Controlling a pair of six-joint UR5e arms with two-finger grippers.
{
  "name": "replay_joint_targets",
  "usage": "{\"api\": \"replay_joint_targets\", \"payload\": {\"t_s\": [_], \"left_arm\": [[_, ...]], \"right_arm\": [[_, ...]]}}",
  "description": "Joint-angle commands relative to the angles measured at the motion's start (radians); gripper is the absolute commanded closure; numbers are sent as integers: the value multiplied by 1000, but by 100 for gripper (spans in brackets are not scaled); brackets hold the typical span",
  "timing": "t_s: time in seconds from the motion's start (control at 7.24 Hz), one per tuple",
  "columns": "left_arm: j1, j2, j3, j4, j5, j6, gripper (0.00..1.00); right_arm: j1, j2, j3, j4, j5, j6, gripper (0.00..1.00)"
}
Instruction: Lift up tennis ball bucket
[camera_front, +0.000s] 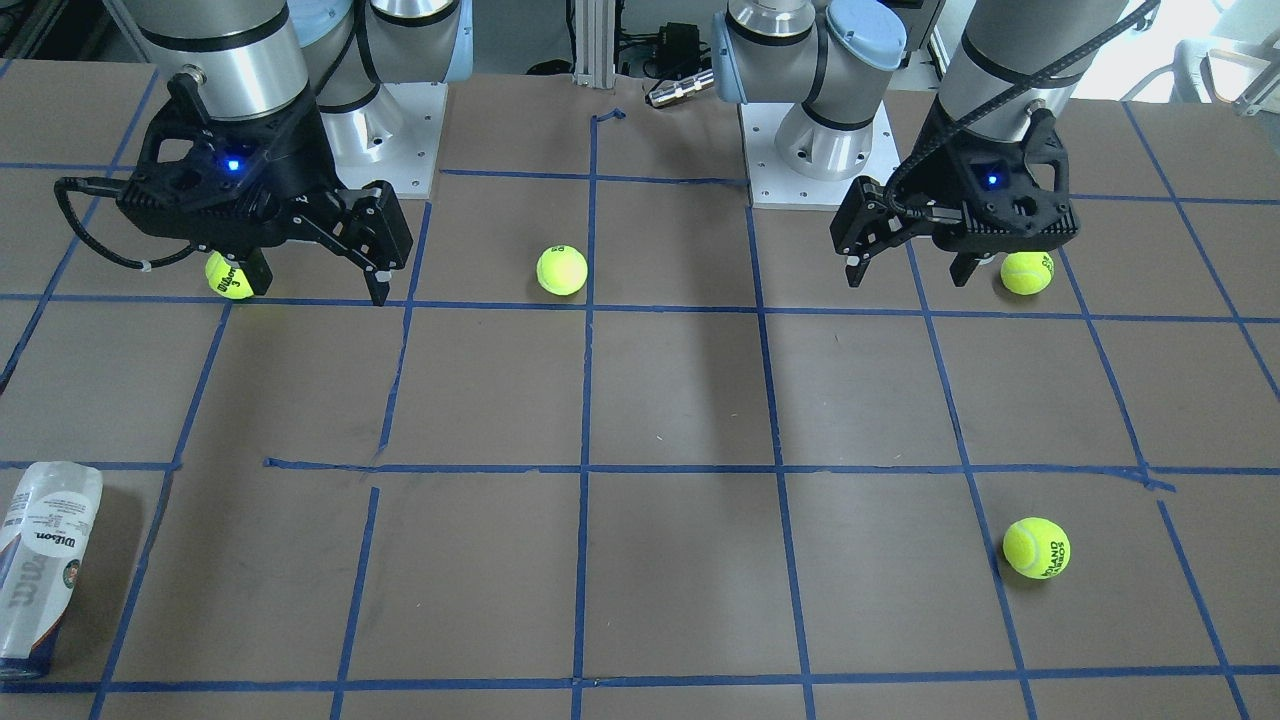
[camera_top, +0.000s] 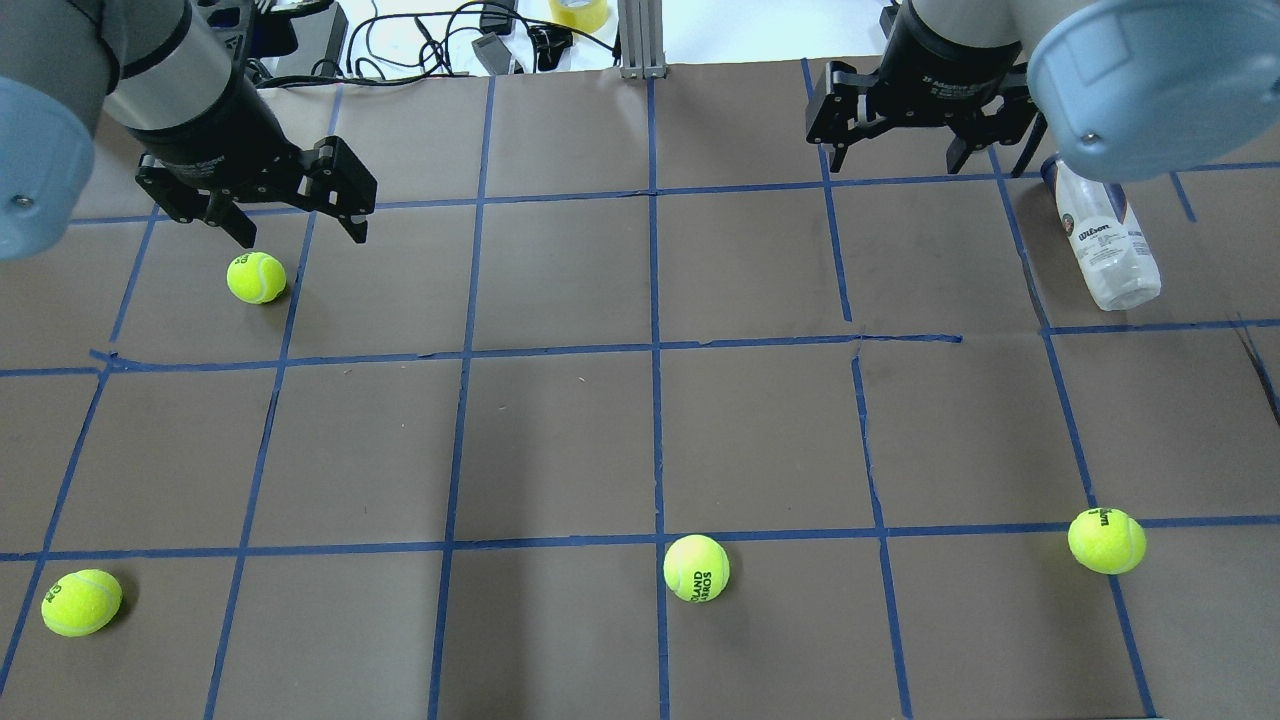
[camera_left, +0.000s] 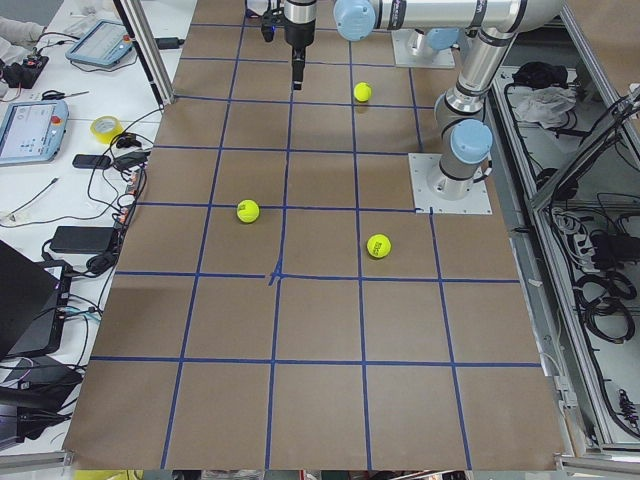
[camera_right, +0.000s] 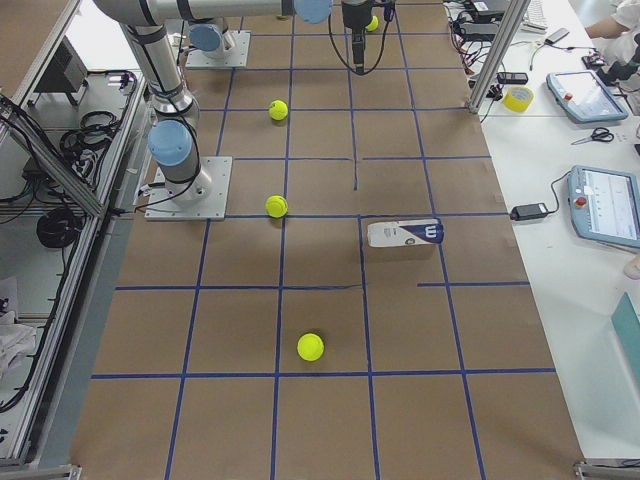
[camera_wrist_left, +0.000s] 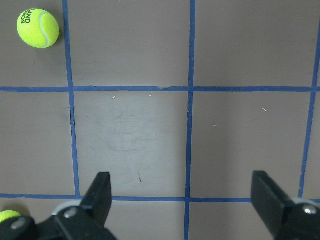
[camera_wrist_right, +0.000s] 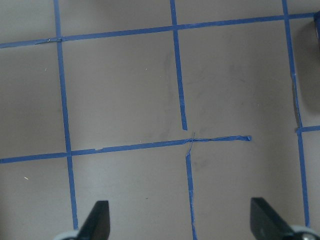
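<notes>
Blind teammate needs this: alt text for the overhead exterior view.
A clear Wilson tennis ball bucket lies on its side at the table's right, near the open right gripper. The open left gripper hovers by one of four tennis balls.

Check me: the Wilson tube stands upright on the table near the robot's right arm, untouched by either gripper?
Not upright: the tennis ball bucket lies on its side, as the overhead exterior view shows. It is near the right gripper, and neither that nor the left gripper touches it.
</notes>
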Motion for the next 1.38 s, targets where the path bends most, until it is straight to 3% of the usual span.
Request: {"api": "replay_joint_targets", "payload": {"t_s": [0.0,1.24], "left_arm": [[0,0,0,1,2,0,0],[3,-2,-3,10,0,-2,0]], "right_arm": [[-2,0,0,0,-6,-1,0],[-5,5,-5,17,-14,19,0]]}}
